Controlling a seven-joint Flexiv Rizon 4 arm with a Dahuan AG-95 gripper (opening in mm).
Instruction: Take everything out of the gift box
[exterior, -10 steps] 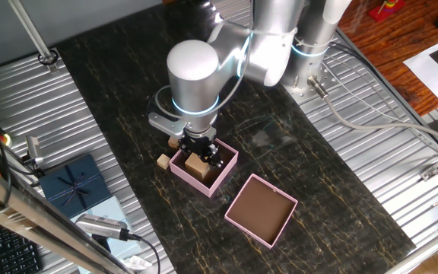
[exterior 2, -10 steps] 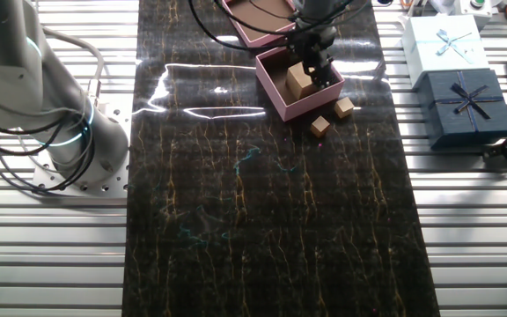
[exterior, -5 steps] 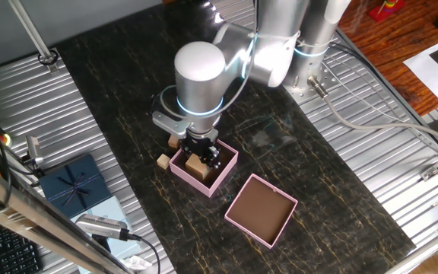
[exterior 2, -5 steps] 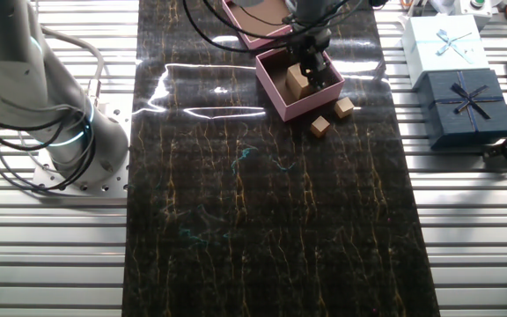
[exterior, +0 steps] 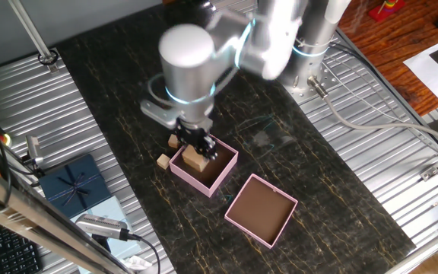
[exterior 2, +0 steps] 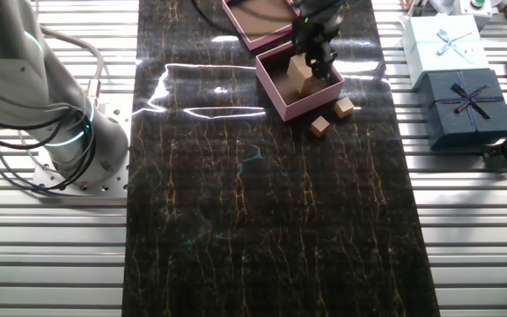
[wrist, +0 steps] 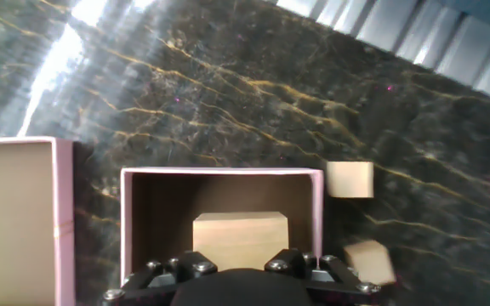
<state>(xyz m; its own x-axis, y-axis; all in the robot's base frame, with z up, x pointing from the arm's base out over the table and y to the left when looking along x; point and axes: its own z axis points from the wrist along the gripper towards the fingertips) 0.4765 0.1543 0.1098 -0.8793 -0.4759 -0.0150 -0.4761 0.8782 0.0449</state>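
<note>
Claw: the gripper [exterior: 197, 146] is pinched on a block [exterior: 195, 160], as judged from the fingers flanking it in both fixed views; in the hand view the block [wrist: 240, 240] sits right at the finger bases.

Change: the arm has risen within the last second, shown blurred, and the block has been raised from the floor of the box [exterior: 220, 170] toward its rim.

Box: it stands on the dark table [exterior 2: 262, 220], just beside the lid [exterior: 261, 210]. Apart from the gripped block, nothing is seen inside.

Blocks out: two [exterior 2: 321, 127] [exterior 2: 344, 107] lie on the table just outside the box wall.

Meaning: extraction of this block is judged under way; it is still to be carried clear and set down.
</note>
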